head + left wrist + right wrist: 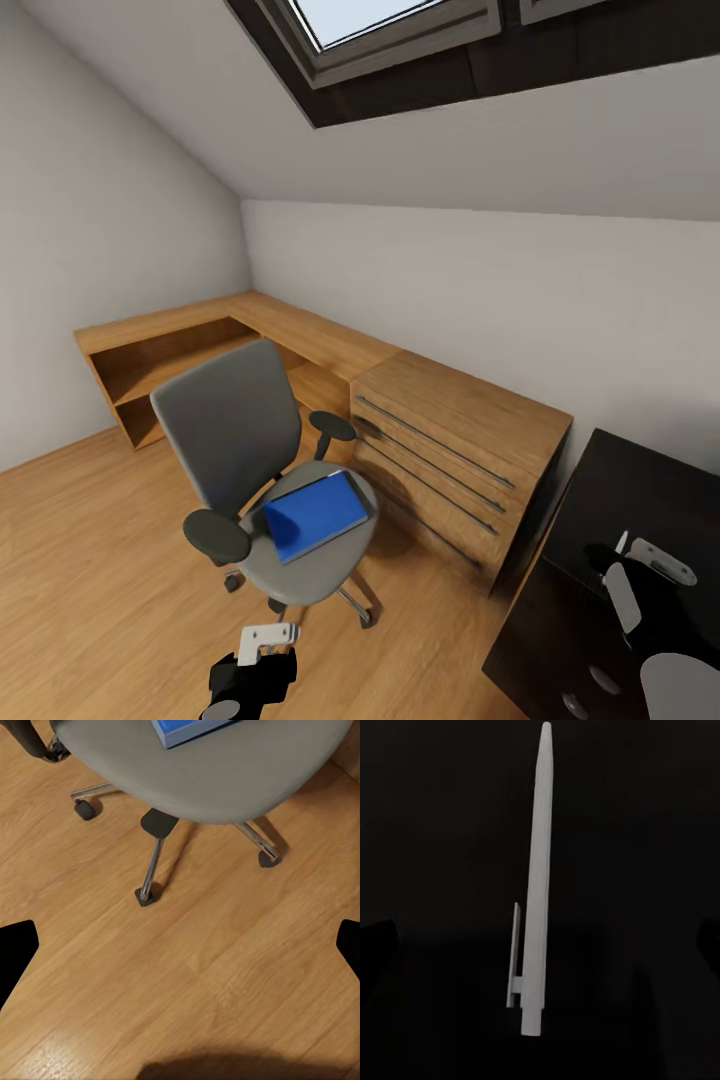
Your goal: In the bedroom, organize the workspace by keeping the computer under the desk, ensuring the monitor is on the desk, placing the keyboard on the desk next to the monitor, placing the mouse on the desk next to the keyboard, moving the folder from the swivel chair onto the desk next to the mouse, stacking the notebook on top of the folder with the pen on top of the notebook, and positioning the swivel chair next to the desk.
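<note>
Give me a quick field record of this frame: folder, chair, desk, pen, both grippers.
folder: bright blue, lying flat on the swivel chair seat
swivel chair: on the wood floor, beside the wooden chest of drawers
desk: glossy black top, at the right of the head view
pen: white, lying on the black desk top
left gripper: low in front of the chair, holding nothing
right gripper: above the desk, open

Attic bedroom: skylight (400, 30), swivel chair (270, 480)
</note>
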